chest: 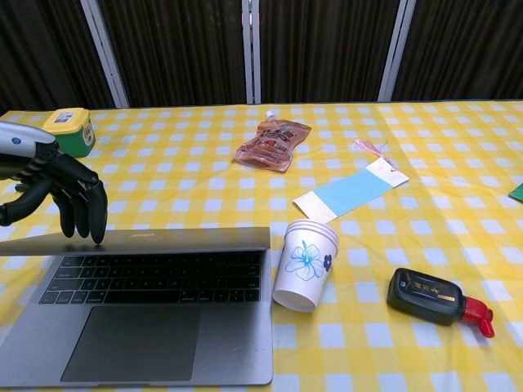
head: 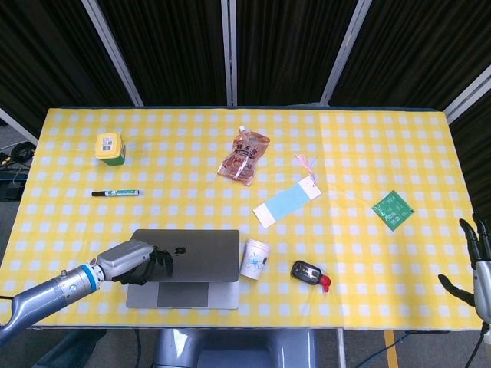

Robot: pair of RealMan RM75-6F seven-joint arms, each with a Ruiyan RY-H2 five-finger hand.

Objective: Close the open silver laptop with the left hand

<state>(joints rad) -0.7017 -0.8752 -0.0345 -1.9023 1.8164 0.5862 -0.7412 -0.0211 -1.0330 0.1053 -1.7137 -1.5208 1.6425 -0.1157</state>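
The silver laptop lies near the table's front edge with its lid tipped about halfway down, a wide gap still open above the keyboard. My left hand rests on the lid's left part, fingertips pressing on its top edge, fingers curled and holding nothing. At the far right edge of the head view my right hand hangs off the table, fingers apart and empty.
A white paper cup stands right beside the laptop. A black bottle with a red cap lies further right. Behind are a snack pouch, blue paper tag, marker pen, yellow-green tub and green card.
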